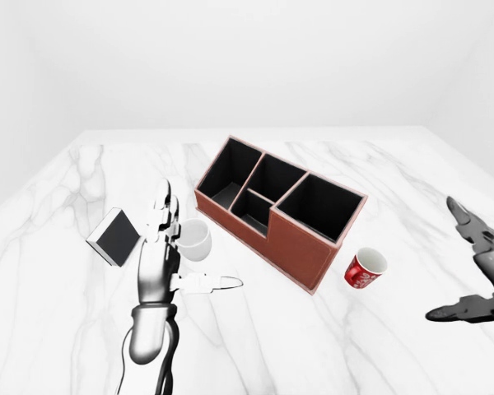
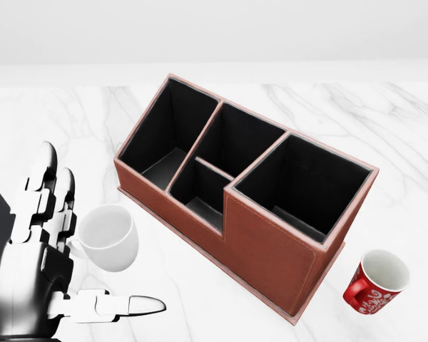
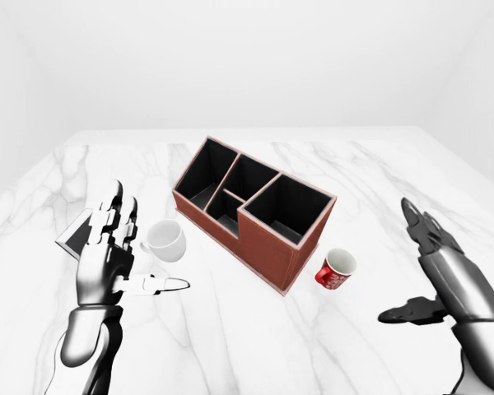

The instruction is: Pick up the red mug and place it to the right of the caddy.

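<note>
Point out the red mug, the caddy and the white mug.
red mug [image 2: 368, 293]: head view, on its patterned red side.
caddy [image 2: 271, 253]: head view, on its tall brown outer wall.
white mug [image 2: 114, 246]: head view, on its outer side.

Bare marble table [image 3: 255, 346] lies between right hand [image 3: 445, 276] and red mug [image 3: 335, 269].

We see red mug [image 2: 376, 282] with white pattern, white inside, upright, mouth toward upper right of head view, just right of caddy's near corner. Brown caddy [image 2: 267, 246], four black compartments, sits diagonally on marble.
</note>
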### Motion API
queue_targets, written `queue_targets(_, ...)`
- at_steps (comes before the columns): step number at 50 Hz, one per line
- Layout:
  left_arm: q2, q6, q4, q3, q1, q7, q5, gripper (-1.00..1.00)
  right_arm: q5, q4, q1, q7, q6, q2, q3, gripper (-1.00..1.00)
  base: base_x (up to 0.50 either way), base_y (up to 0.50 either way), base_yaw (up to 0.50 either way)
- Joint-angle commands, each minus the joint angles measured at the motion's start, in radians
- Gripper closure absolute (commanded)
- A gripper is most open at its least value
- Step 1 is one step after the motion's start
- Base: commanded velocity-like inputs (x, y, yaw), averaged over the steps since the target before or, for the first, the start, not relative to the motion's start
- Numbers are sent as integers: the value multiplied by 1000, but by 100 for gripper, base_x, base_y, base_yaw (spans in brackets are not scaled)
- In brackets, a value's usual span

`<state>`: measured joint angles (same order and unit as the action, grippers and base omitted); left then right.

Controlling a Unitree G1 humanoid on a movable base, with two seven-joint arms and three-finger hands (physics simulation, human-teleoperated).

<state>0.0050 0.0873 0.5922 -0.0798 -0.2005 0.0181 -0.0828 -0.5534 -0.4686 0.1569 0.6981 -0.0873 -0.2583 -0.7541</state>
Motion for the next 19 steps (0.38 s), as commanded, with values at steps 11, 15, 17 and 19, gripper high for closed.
queue_targets(11, 0, 0, 8, -4, -4, 8, 0, -100, 519, -440, -29, 0, 175, -70, -462, -100, 0, 0, 0)
queue_targets(15, -1, 0, 16, -5, -4, 8, 0, -100, 662, -560, -33, 0, 175, -56, -514, -100, 0, 0, 0)
queue_targets(17, 0, 0, 27, -7, -11, 7, -1, -100, 732, -577, -36, 0, 175, -66, -494, -100, 0, 0, 0)
queue_targets(19, 0, 0, 30, -6, -12, 7, 0, -100, 809, -578, -4, 0, 175, -95, -455, -100, 0, 0, 0)
